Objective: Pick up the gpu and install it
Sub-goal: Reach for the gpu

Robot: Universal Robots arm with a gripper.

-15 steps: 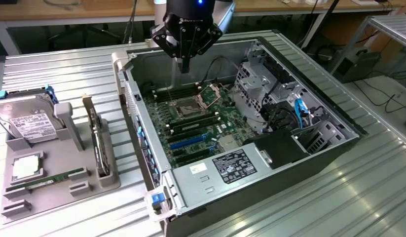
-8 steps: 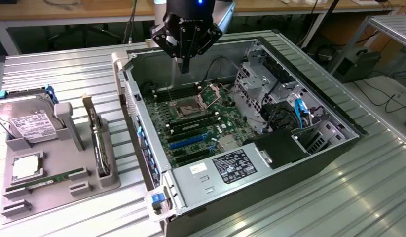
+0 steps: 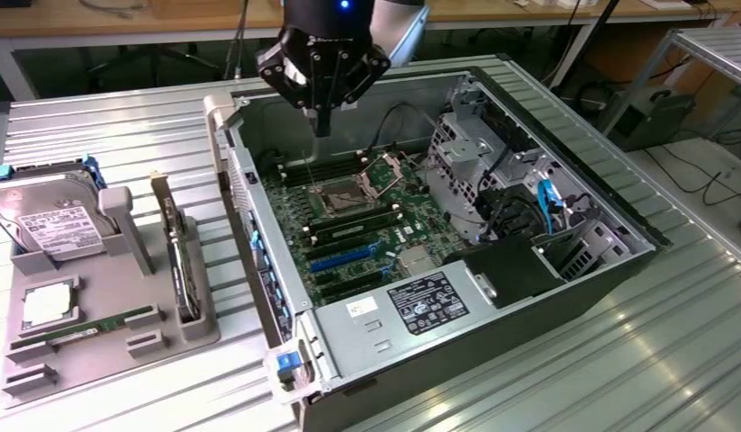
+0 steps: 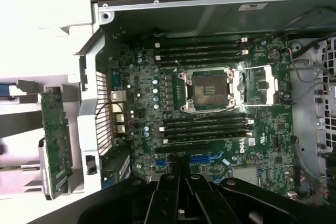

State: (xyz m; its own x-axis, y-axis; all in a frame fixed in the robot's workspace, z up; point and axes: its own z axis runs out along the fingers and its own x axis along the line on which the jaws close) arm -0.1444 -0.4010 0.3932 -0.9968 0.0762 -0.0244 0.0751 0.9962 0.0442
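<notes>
The gpu [image 3: 176, 256] stands on edge in a slot of the grey holder tray [image 3: 106, 360], at the exterior view's left of the open computer case [image 3: 466, 306]. Its silver bracket points toward the back. The wrist view catches the gpu [image 4: 55, 142] as a green board beside the case's rear panel. My gripper [image 3: 323, 126] hangs above the motherboard [image 3: 367, 220] near the CPU socket, well apart from the gpu. Its black fingers [image 4: 169, 182] are shut together with nothing between them, pointing down over the RAM slots.
A silver hard drive [image 3: 52, 225], a CPU [image 3: 49, 306] and a green RAM stick [image 3: 100, 324] also lie in the holder tray. Drive cages and cables [image 3: 514, 198] fill the case at the exterior view's right. Everything rests on a ribbed metal table [image 3: 610, 360].
</notes>
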